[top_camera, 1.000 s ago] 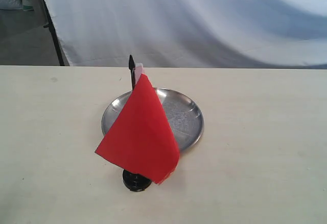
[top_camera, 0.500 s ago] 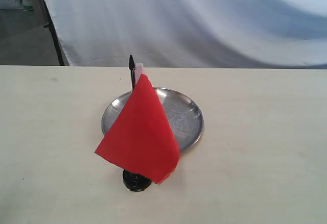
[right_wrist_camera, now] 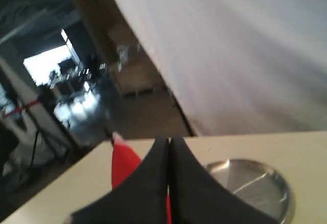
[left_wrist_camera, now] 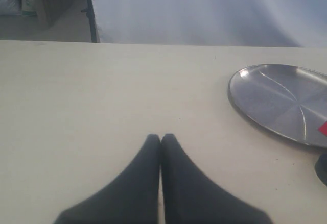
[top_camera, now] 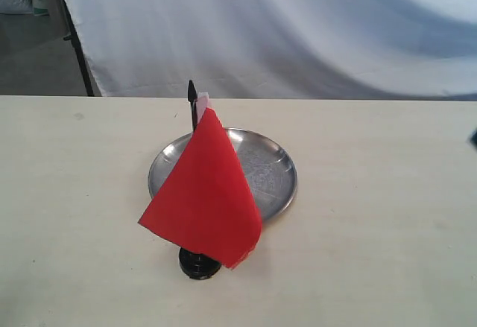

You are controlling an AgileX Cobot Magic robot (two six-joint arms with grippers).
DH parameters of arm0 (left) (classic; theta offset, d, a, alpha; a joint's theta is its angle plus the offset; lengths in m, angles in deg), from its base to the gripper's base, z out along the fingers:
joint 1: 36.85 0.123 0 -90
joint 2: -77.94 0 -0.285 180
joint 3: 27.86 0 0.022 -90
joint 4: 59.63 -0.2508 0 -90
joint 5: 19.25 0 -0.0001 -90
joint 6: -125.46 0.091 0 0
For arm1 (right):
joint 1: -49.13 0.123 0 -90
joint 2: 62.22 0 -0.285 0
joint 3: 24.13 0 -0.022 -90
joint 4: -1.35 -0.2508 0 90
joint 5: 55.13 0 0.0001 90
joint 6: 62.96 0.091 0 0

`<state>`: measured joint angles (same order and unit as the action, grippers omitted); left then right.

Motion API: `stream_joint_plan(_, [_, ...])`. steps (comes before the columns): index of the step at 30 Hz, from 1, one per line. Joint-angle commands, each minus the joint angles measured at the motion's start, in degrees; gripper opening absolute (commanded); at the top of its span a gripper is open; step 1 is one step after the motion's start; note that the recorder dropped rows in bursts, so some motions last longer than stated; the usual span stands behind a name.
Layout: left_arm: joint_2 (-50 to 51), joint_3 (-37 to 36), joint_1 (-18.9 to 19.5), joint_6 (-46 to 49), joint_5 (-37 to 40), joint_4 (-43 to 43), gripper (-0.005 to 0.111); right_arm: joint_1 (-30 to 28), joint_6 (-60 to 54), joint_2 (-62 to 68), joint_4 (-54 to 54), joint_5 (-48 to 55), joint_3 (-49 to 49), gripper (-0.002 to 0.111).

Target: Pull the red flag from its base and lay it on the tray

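Left gripper [left_wrist_camera: 161, 138] and right gripper [right_wrist_camera: 169, 141] each have black fingers pressed together, holding nothing. On the pale table [top_camera: 373, 252], the round shiny silver metal tray [top_camera: 276, 170] holds nothing. Just beside it, the small red cloth flag [top_camera: 205, 193] stands upright in the small round black plastic base [top_camera: 195, 264], so no step is done yet. Only the exterior view shows flag and base whole.

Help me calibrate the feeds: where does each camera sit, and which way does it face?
Exterior: off the arms, facing across the table at the flag, base and tray, white sheet behind; no arm clearly shows.
Left wrist: low over the table, facing the sheet; shut left tool, tray beside.
Right wrist: on the right arm, tilted, blurred; shut right tool, flag and tray beyond.
Shared: all three show the tray.
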<state>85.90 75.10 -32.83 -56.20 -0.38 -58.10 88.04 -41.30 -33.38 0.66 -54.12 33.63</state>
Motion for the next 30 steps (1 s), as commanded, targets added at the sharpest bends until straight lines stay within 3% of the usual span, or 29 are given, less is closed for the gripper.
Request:
stream_joint_plan(1, [-0.17,-0.18,0.05,-0.07,-0.28,0.25,0.0,9.85,-2.86,16.33,0.69,-1.01,-4.58,0.0])
stream_joint_plan(5, [-0.17,-0.18,0.05,-0.07,-0.28,0.25,0.0,16.72,-4.07,31.54,0.69,-7.84,-7.72,0.0])
stream_joint_plan(9, [-0.17,-0.18,0.05,-0.07,-0.28,0.25,0.0,20.05,-4.07,42.3,0.69,-14.48,-10.11,0.0])
stream_joint_plan(13, [-0.17,-0.18,0.05,-0.07,-0.28,0.25,0.0,20.62,-3.94,50.65,0.69,-23.25,-10.09,0.0])
stream_joint_plan(30, [-0.17,-0.18,0.05,-0.07,-0.28,0.25,0.0,20.62,-6.68,70.4,1.2,-27.78,-10.09,0.0])
